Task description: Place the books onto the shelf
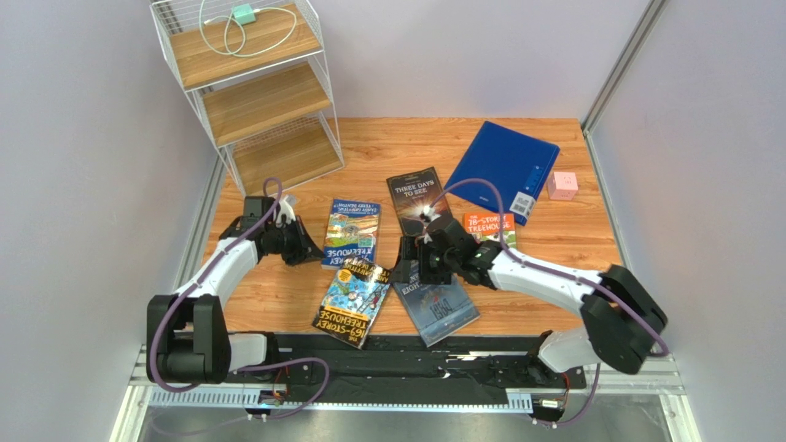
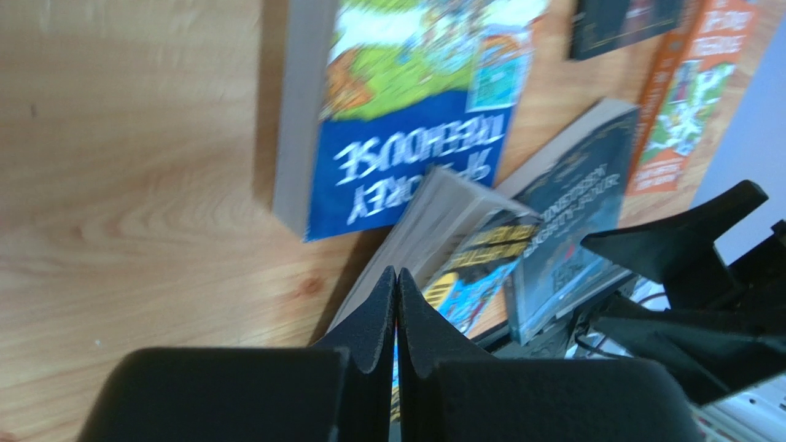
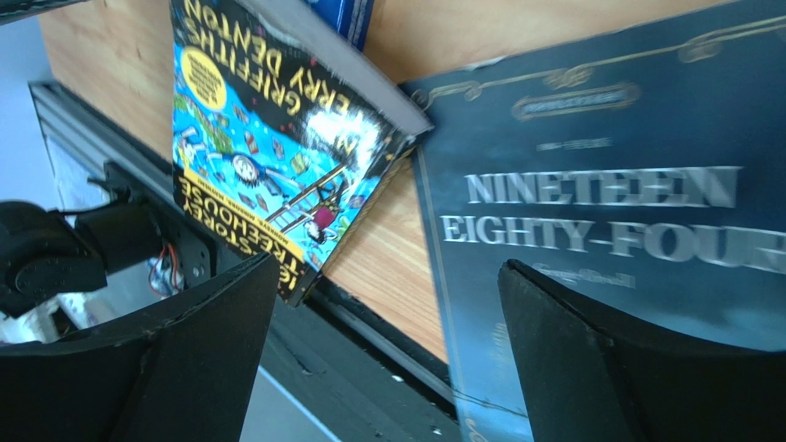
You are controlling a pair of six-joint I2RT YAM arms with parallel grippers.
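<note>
Wood worktop (image 1: 369,147), all 5 books flat on it, none on the shelf (image 1: 267,101) yet. The shelf is a white wire rack w/ 3 wooden tiers at back-left, w/ a small mint box (image 1: 244,14) on the top tier. The blue Treehouse book (image 1: 352,232) lies mid-left, cover up, title upside-down from the arms' side. The yellow-black Treehouse book (image 1: 353,301) sits nearer the bases, tilted, its top corner at the blue one's lower edge; overlap or just touching, can't tell. Nineteen Eighty-Four (image 3: 600,212) is right of that near the front edge, and the two books' corners meet in the right wrist view. Three Days to See (image 1: 417,198) is centre-back. The orange Treehouse book (image 1: 491,227) is to its right, lower part hidden by the right arm (image 1: 544,276). A blue folder (image 1: 503,166) and pink cube (image 1: 562,185) are back-right, cube just beside the folder's corner. The left end effector (image 2: 397,285) is clenched, fingers pressed flat together w/ nothing between them, low over bare wood left of the blue Treehouse book, tips pointing toward the yellow-black book's page edge. The right end effector (image 3: 387,267) is released, jaws spread wide and empty, over the upper-left part of Nineteen Eighty-Four w/ one finger out past its left edge. Contact w/ the cover: can't tell.
</note>
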